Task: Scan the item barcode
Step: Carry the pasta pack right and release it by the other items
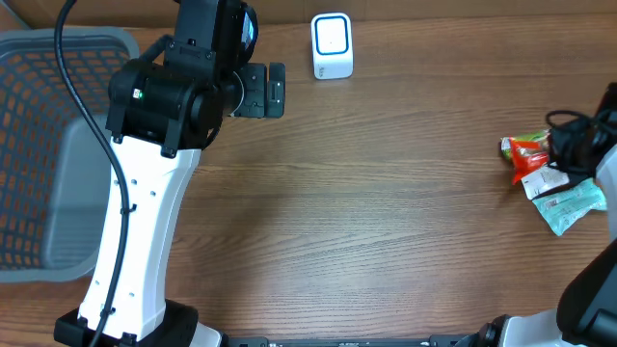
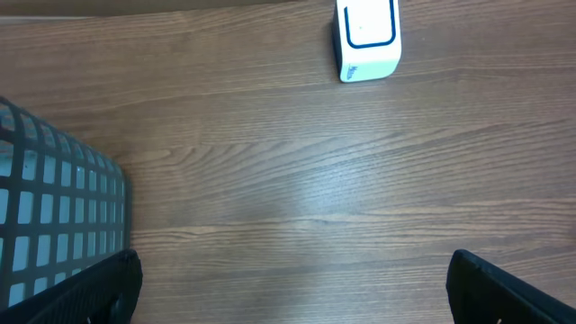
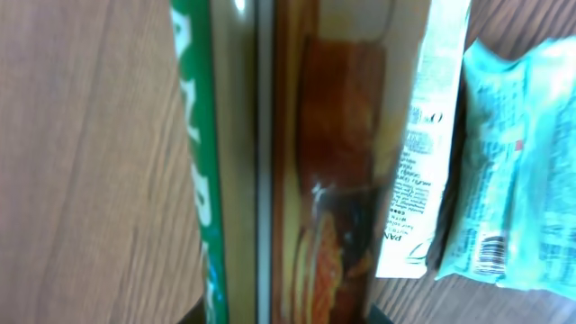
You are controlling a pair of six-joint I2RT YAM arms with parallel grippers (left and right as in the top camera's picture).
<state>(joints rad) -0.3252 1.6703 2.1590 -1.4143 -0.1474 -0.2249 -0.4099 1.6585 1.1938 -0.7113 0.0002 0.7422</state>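
Snack packet (image 3: 297, 180) of glossy green-and-orange film sits pinched in the narrowed jaws of the right gripper (image 3: 292, 315), far right of the boxy white scanner (image 1: 332, 45). Its print is too blurred to read. A white sachet (image 3: 423, 135) and a crinkled teal pouch (image 3: 517, 162) lie beside it. The left gripper (image 2: 292, 288) gapes wide, just left of the scanner.

A white scanner box (image 1: 332, 45) with a blue-outlined face stands upright at the far edge of the bench (image 1: 386, 222). Well apart from it, at the right edge, the orange and green snack packet (image 1: 523, 154) is pinched in the right hand (image 1: 567, 145).
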